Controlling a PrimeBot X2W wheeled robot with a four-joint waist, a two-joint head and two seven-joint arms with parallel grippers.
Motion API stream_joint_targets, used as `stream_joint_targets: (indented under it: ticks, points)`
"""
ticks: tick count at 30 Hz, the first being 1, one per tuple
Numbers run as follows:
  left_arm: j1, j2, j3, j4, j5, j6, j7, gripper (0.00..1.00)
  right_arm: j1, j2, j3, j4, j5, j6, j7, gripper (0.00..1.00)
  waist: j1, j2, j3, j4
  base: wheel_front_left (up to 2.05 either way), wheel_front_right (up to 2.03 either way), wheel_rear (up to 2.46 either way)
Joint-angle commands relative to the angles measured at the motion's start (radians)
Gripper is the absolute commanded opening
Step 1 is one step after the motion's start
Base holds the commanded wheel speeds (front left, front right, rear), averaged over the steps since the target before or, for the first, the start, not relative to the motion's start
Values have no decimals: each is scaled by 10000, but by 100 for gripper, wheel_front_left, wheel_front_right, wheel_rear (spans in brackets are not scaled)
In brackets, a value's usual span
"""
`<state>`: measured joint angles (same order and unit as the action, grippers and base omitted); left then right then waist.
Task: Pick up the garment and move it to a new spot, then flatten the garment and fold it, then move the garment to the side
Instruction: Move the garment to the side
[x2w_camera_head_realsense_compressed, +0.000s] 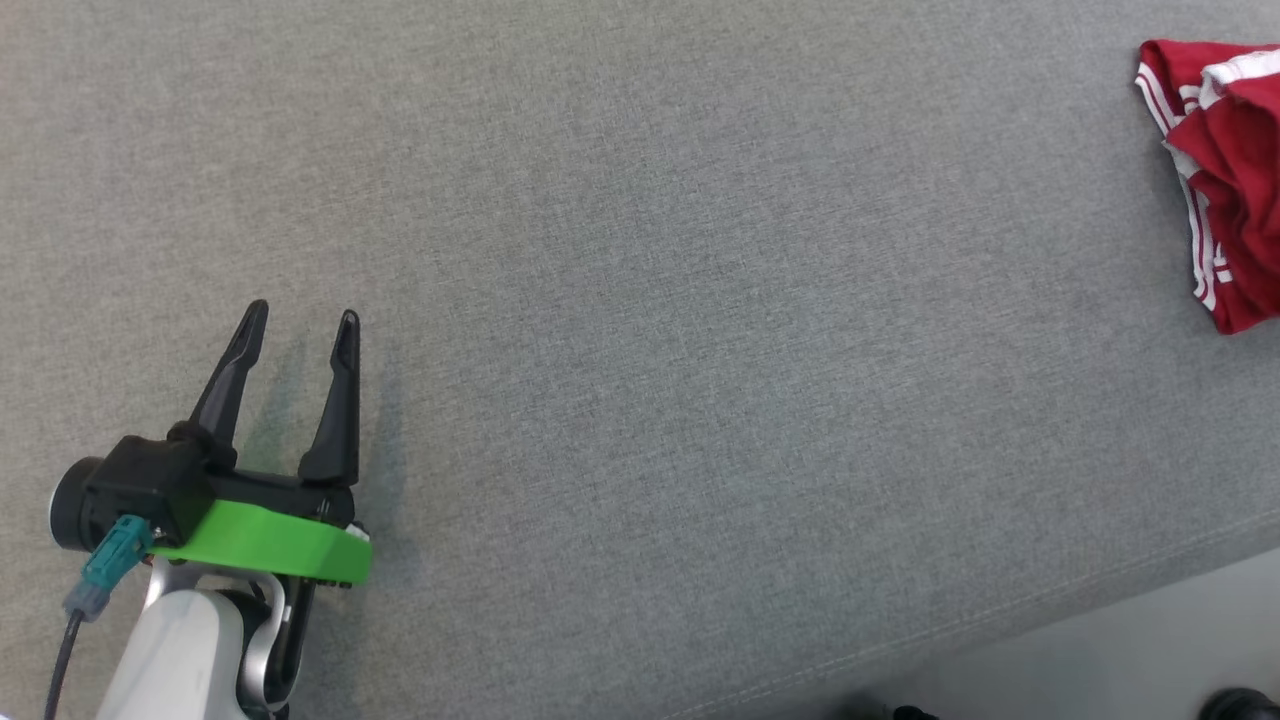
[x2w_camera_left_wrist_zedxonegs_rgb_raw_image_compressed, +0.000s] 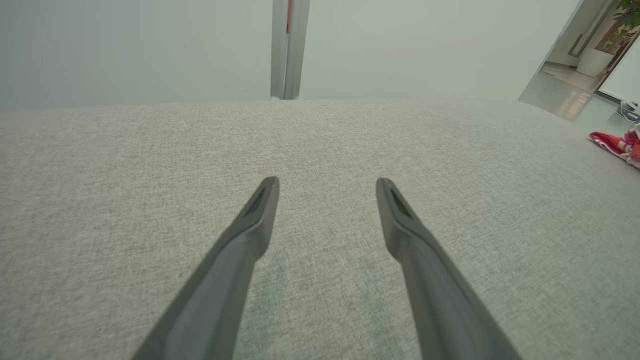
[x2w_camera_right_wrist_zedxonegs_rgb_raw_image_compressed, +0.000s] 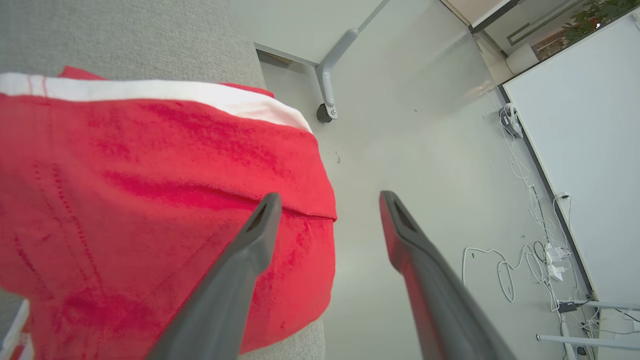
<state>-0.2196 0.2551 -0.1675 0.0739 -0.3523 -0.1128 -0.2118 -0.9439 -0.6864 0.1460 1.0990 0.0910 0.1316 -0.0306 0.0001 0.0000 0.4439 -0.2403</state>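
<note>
Both the left gripper and right gripper stand wide, empty. Your red, white-striped cloth garment lies folded at the right edge of the grey fabric surface; judge only retraction remaining.

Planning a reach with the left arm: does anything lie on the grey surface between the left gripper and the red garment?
Nothing visible does. In the head view, bare grey surface lies between the open left gripper and the red garment at the far right edge.
</note>
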Motion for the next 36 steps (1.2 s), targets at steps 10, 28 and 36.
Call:
stream_joint_targets:
  ticks: [10,28,36]
  points:
    - [327,-593,-67,851,-329,78,-386,100,1142,1660,-1596,-649,-465,-20,-1024,100,-1,0,-1752,681,0,0,0]
    - [1705,-1519,924,1631,-270,116,-528,100,7308,3866,-1934,-7540,839,-20,-1082,100,-1,0,-4510,2650,0,0,0]
    - [2199,-1597,1199,1821,-28,2,-530,100,8848,4661,-2099,-9872,616,-20,-14,100,-1,0,-4928,2828,0,0,0]
